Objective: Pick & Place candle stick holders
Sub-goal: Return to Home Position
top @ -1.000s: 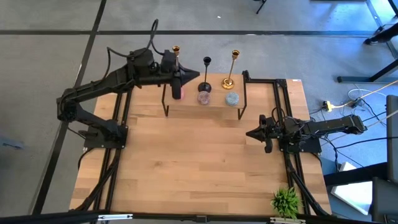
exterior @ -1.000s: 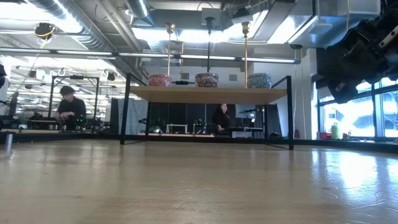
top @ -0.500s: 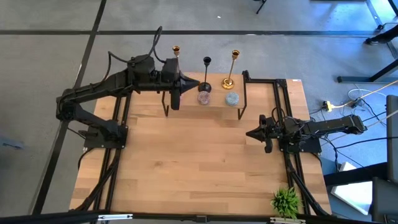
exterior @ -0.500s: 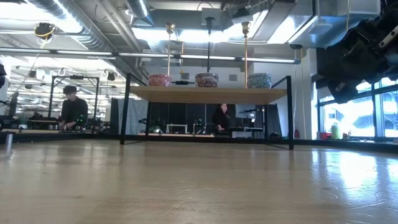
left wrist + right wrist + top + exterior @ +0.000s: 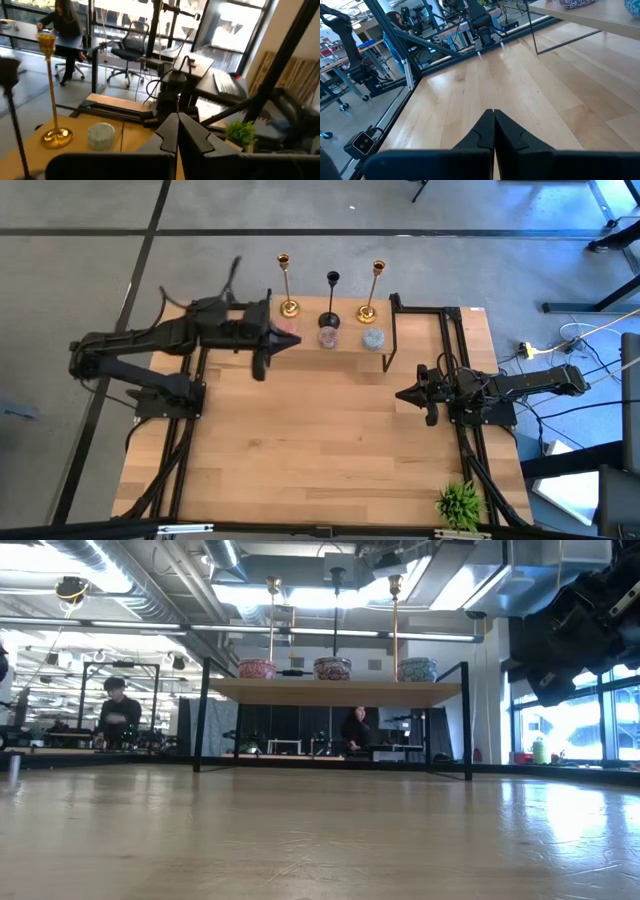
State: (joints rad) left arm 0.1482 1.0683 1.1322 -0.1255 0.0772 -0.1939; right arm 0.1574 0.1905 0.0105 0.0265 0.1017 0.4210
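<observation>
A low wooden shelf (image 5: 330, 352) at the table's far side carries the candle stick holders. Two tall gold sticks (image 5: 287, 283) (image 5: 372, 288) flank a black one (image 5: 331, 300), each on its round base. In front of them sit squat pink (image 5: 285, 327), purple (image 5: 327, 337) and light blue (image 5: 372, 338) holders. My left gripper (image 5: 292, 340) hangs shut and empty over the pink holder's front edge. Its wrist view shows a gold stick (image 5: 50, 90) and the light blue holder (image 5: 101, 136). At the table's right edge my right gripper (image 5: 400, 393) is shut with nothing in it.
A small green spiky plant (image 5: 459, 503) stands at the near right corner. The shelf rests on thin black legs (image 5: 203, 715), with open wood tabletop (image 5: 320, 440) in front of it. People sit at desks in the room beyond the table (image 5: 115, 712).
My left gripper has drawn back toward the table's left edge and sunk a little, staying shut and empty. The pink holder and the left gold stick's base, which it covered before, now show. No holder has moved.
</observation>
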